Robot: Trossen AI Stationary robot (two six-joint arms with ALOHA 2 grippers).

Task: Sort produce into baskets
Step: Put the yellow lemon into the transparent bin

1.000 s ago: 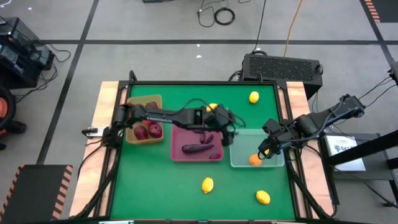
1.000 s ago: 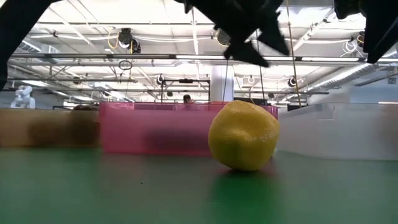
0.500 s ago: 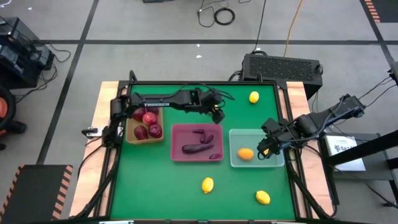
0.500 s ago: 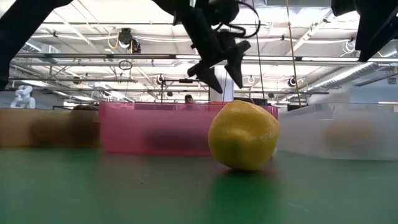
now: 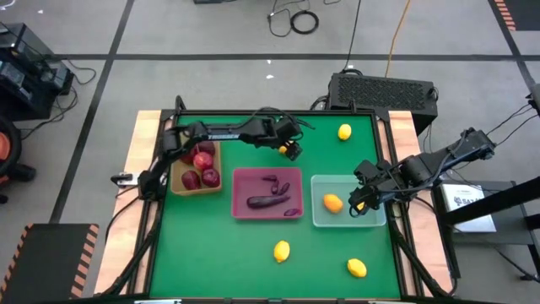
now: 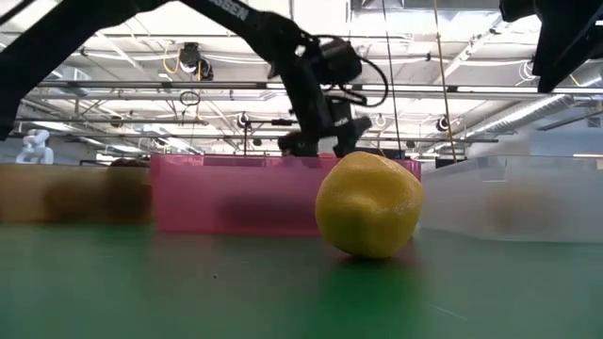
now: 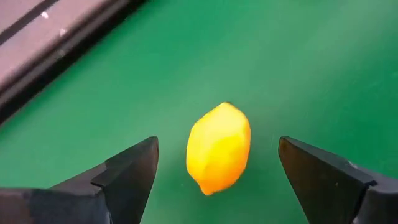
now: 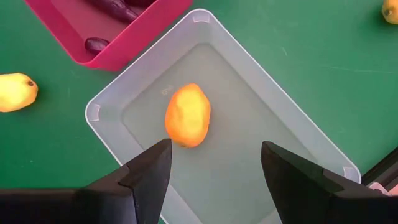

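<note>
My left gripper [image 5: 292, 149] [image 7: 217, 146] is open over the far middle of the green table. It hangs just above a yellow lemon [image 7: 219, 148] [image 5: 283, 149] that lies on the mat. In the left wrist view its fingers stand on either side of the lemon, apart from it. My right gripper [image 5: 361, 203] [image 8: 216, 146] is open above the clear tray [image 5: 371, 221], where one mango [image 8: 187, 115] [image 5: 333, 203] lies. The pink tray [image 5: 241, 192] holds eggplants [image 5: 263, 201]. The tan tray [image 5: 179, 183] holds red apples [image 5: 202, 162].
Three more lemons lie loose on the mat: far right [image 5: 344, 132], near middle [image 5: 282, 251] and near right [image 5: 357, 268]. The near middle one fills the low view [image 6: 368, 205]. A black box [image 5: 384, 89] stands beyond the far edge.
My left gripper has swung from over the gap between the pink and clear trays toward the table's far edge and a little left, coming down over the lemon there. It has stayed open. The mango in the clear tray has rolled a little toward the tray's left side.
</note>
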